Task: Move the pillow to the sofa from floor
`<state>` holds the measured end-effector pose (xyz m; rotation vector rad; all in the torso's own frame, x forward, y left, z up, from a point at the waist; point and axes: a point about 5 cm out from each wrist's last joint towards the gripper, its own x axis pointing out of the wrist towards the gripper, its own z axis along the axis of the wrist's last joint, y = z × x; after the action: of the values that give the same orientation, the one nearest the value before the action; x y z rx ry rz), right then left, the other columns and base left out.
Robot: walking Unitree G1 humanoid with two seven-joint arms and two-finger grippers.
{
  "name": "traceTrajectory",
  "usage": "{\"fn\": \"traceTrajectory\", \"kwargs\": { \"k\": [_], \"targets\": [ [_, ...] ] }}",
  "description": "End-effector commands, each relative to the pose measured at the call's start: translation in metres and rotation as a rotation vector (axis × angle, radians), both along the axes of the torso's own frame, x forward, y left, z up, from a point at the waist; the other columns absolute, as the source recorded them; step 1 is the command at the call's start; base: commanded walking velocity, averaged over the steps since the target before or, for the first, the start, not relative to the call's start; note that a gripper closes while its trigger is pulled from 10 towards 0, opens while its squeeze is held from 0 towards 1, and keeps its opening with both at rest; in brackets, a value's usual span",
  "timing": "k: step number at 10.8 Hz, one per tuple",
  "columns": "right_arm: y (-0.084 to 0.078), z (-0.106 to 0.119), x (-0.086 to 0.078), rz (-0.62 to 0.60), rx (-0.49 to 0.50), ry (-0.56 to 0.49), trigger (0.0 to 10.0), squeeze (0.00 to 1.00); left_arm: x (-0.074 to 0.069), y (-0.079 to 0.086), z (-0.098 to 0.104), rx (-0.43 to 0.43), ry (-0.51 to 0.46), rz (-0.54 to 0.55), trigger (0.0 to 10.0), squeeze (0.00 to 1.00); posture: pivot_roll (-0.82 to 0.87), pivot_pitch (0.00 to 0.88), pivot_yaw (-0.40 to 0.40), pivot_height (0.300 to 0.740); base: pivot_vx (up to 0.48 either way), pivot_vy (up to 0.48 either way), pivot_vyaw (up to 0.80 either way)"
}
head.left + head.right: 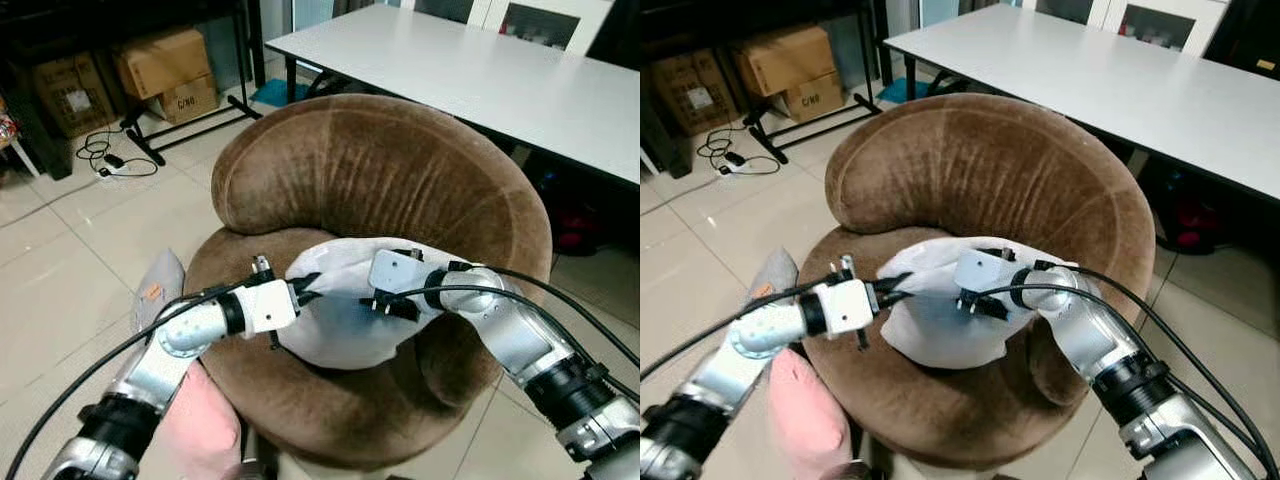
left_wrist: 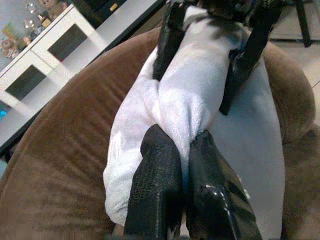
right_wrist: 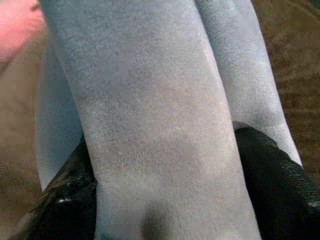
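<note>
Both grippers are pinching the white pillow: left gripper at its 9 o'clock edge, right gripper clamping a fold. It's sitting over the brown sofa seat. If one lets go early, the pillow's probably staying on the seat.

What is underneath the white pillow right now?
The white fleece pillow lies on the seat of the round brown velvet sofa, pinched by the left end effector and right end effector. The seat patch beneath it is covered.

pillow on sofa, table behind
</note>
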<state>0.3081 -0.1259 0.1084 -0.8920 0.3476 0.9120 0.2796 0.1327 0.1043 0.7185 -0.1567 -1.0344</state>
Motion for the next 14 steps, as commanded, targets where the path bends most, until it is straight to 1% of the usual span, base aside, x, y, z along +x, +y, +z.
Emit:
{"fn": "traceTrajectory", "kwargs": {
  "k": [1,2,3,4,5,6,7,8,10,12,13,14],
  "targets": [
    [-0.023,-0.009,-0.002,-0.087,-0.049,0.055,0.0,0.00,0.003,0.010,0.013,-0.037,-0.042,0.044,0.0,0.00,-0.01,0.000,-0.011,0.740,0.000,0.000,0.00],
    [-0.022,-0.010,-0.006,-0.076,-0.043,0.070,0.0,0.00,0.004,0.010,0.015,-0.040,-0.042,0.052,0.0,0.00,-0.01,0.000,-0.015,0.740,0.000,0.000,0.00],
    [-0.021,-0.011,-0.009,-0.090,-0.010,0.089,0.0,0.00,0.004,0.010,0.017,-0.043,-0.042,0.064,0.0,0.00,0.00,0.000,-0.018,0.740,0.000,0.000,0.00],
    [-0.022,-0.012,-0.011,-0.116,-0.008,0.094,0.0,0.00,0.004,0.010,0.019,-0.047,-0.044,0.077,0.0,0.00,0.00,0.000,-0.022,0.740,0.000,0.000,0.00],
    [-0.023,-0.011,-0.012,-0.135,-0.007,0.089,0.0,0.00,0.003,0.010,0.021,-0.049,-0.043,0.083,0.0,0.00,0.00,0.000,-0.022,0.740,0.000,0.000,0.00],
    [-0.022,-0.009,-0.013,-0.182,0.018,0.075,0.0,0.00,0.001,0.009,0.021,-0.052,-0.040,0.084,0.0,0.00,0.00,0.000,-0.021,0.740,0.000,0.000,0.00],
    [-0.020,-0.009,-0.014,-0.185,0.022,0.078,0.0,0.00,0.001,0.008,0.021,-0.053,-0.038,0.084,0.0,0.00,0.00,0.000,-0.020,0.740,0.000,0.000,0.00],
    [-0.014,-0.008,-0.016,-0.193,0.071,0.085,0.0,0.00,0.000,0.008,0.021,-0.054,-0.034,0.089,0.0,0.00,0.00,0.000,-0.018,0.740,0.000,0.000,0.00],
    [-0.011,-0.008,-0.018,-0.225,0.105,0.080,0.0,0.00,-0.001,0.007,0.021,-0.054,-0.028,0.093,0.0,0.00,-0.01,0.000,-0.014,0.740,0.000,0.000,0.00],
    [-0.011,-0.007,-0.019,-0.245,0.104,0.068,0.0,0.00,-0.001,0.006,0.021,-0.054,-0.024,0.091,0.0,0.00,-0.01,0.000,-0.013,0.740,0.000,0.000,0.00],
    [-0.011,-0.007,-0.019,-0.245,0.103,0.061,0.0,0.00,0.001,0.007,0.023,-0.083,-0.018,0.126,10.0,0.00,-0.01,0.000,-0.018,0.740,0.000,0.000,0.00],
    [-0.010,-0.007,-0.020,-0.243,0.104,0.054,0.0,0.00,-0.001,0.006,0.025,-0.090,-0.010,0.118,10.0,1.00,-0.01,0.000,-0.023,0.740,0.000,0.000,0.00]
  ]
}}
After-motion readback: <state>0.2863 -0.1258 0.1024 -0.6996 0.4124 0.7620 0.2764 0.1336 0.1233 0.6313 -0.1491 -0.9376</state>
